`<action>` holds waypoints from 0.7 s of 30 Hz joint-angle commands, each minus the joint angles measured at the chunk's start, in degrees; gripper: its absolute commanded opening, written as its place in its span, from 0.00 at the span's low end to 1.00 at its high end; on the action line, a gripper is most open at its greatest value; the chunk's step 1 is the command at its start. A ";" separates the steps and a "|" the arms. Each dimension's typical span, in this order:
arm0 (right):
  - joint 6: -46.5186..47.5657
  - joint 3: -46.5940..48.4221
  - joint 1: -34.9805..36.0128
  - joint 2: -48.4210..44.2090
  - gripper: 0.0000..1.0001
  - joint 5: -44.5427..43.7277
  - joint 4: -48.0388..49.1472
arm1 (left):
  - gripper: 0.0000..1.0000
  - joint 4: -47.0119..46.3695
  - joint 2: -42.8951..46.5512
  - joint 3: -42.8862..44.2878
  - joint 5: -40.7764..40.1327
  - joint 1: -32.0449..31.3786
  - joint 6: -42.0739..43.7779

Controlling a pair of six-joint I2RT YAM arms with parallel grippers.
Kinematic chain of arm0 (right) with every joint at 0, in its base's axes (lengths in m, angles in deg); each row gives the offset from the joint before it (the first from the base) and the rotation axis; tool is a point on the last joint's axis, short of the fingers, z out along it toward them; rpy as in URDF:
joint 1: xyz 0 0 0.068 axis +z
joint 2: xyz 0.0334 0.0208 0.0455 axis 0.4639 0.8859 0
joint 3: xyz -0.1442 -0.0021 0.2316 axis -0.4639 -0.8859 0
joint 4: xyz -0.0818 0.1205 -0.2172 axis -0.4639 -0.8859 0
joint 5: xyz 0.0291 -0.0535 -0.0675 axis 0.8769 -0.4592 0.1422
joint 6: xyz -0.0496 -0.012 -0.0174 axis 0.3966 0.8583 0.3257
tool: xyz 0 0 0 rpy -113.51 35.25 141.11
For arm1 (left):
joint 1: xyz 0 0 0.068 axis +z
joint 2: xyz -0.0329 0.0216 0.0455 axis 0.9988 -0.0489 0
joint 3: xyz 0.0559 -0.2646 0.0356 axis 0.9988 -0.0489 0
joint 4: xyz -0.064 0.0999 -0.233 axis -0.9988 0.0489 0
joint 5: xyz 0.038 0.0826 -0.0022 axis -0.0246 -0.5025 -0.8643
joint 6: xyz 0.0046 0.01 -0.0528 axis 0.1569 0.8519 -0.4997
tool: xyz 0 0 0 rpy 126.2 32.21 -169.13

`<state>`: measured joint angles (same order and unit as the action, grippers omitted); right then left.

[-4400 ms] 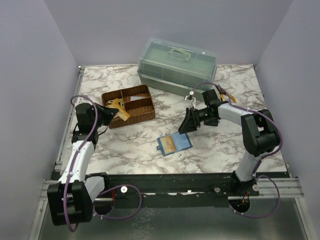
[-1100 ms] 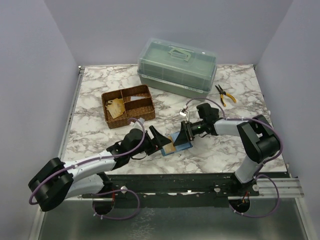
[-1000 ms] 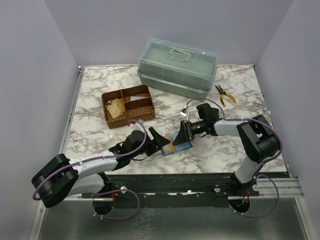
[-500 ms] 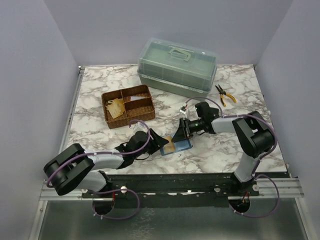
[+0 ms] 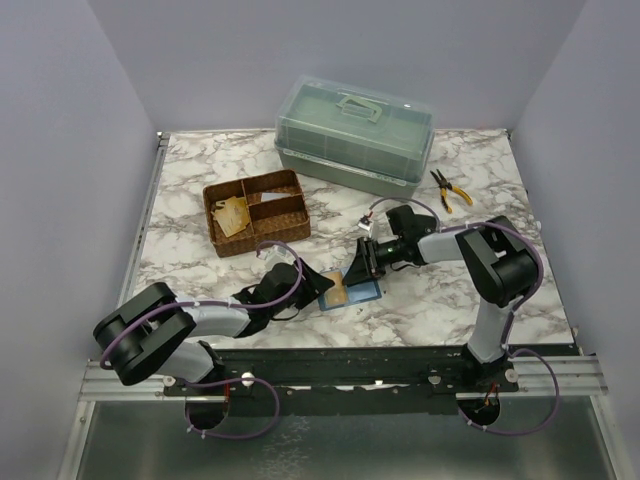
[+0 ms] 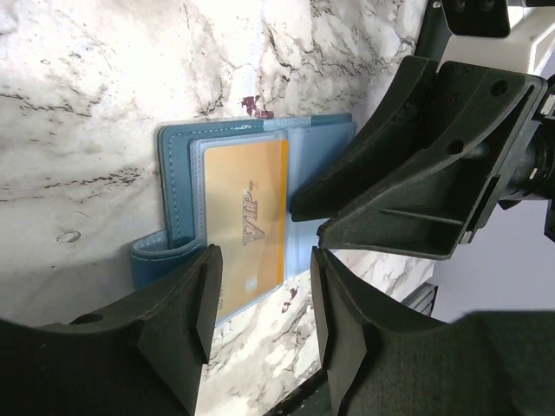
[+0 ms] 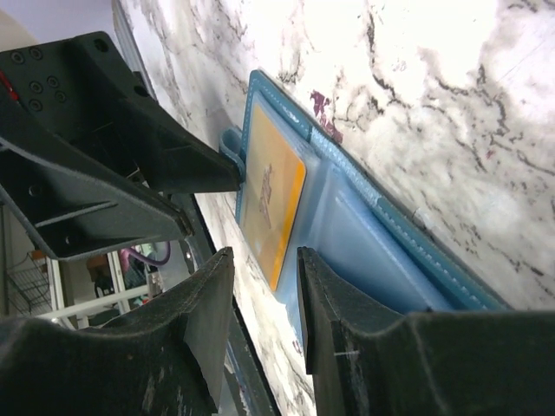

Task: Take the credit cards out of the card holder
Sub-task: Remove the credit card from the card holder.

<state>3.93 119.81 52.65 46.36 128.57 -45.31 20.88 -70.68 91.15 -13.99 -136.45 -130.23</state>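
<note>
The teal-blue card holder lies opened flat on the marble worktop, nearer my bases than the wicker basket and off to that basket's right. One tan-orange credit card sits in the clear pocket on the holder's half closer to the basket; in my left wrist view that credit card is tucked in with its printed face up, and the holder's stitched teal border frames it. My left gripper reaches in low from the basket side, its two fingers spread with nothing pinched between them. Through the gap the card shows below, and a small teal tab of the holder curls up just beside one fingertip. My right gripper comes from the side away from the basket, its fingers likewise parted and clamping nothing. From the left wrist camera one of its black fingertips appears to rest on the empty light-blue pocket next to the card. Inside the basket's left compartment lie some tan flat pieces. Behind the basket and to its right stands a green lidded storage box, and farther right of that lie yellow-handled pliers.
</note>
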 commanded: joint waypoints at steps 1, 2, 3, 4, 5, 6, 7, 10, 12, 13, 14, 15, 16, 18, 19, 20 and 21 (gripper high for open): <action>0.52 1.65 -0.39 2.55 0.40 -3.86 -2.37 | 0.53 3.53 1.82 -0.17 -3.04 -0.18 0.46; 0.79 1.88 -0.40 2.82 0.40 -4.04 -2.68 | 0.53 4.77 2.55 -0.18 -3.45 -0.16 0.61; 0.93 2.04 -0.43 3.02 0.39 -4.29 -2.92 | 0.53 6.01 3.25 -0.29 -3.92 -0.14 0.70; 0.90 2.10 -0.45 3.08 0.38 -4.45 -3.02 | 0.53 6.81 3.81 -0.46 -4.29 -0.14 0.79; 0.98 2.17 -0.44 3.21 0.37 -4.49 -3.06 | 0.53 7.54 4.22 -0.71 -4.65 -0.18 0.76; 1.02 2.12 -0.47 3.25 0.37 -4.37 -3.07 | 0.53 7.90 4.39 -0.93 -4.74 -0.17 0.72; 0.96 2.23 -0.50 3.26 0.37 -4.21 -3.07 | 0.53 8.06 4.35 -1.03 -4.71 -0.18 0.78; 0.91 2.26 -0.47 3.26 0.37 -3.68 -2.91 | 0.51 8.00 3.17 -0.54 -3.89 -0.14 1.08; 0.90 2.40 -0.50 3.43 0.36 -3.10 -2.83 | 0.51 8.00 2.14 0.09 -3.23 -0.15 1.48; 0.90 2.45 -0.52 3.44 0.35 -2.88 -2.81 | 0.51 7.99 1.80 0.31 -2.97 -0.14 1.58; 0.88 2.43 -0.51 3.44 0.35 -2.65 -2.76 | 0.50 7.92 1.60 0.42 -2.91 -0.14 1.59; 0.84 2.42 -0.54 3.44 0.35 -2.27 -2.72 | 0.50 7.87 1.50 0.37 -2.91 -0.18 1.59; 0.85 2.45 -0.51 3.44 0.35 -2.04 -2.65 | 0.49 7.79 1.53 0.28 -2.97 -0.15 1.55; 0.76 2.46 -0.49 3.33 0.34 -1.38 -2.47 | 0.44 7.47 1.74 0.02 -2.92 -0.14 1.51; 0.70 2.49 -0.55 3.35 0.34 -1.05 -2.39 | 0.44 7.33 1.91 0.00 -2.91 -0.14 1.55; 0.63 2.59 -0.50 3.35 0.34 -0.49 -2.30 | 0.43 7.23 2.03 -0.08 -2.86 -0.14 1.55; 0.44 2.67 -0.51 3.35 0.34 0.00 -2.17 | 0.43 7.02 2.05 -0.09 -2.82 -0.14 1.67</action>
<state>3.91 121.51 52.39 48.33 128.02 -46.62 26.06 -68.19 91.15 -16.11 -136.45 -129.00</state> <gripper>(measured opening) 0.343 0.439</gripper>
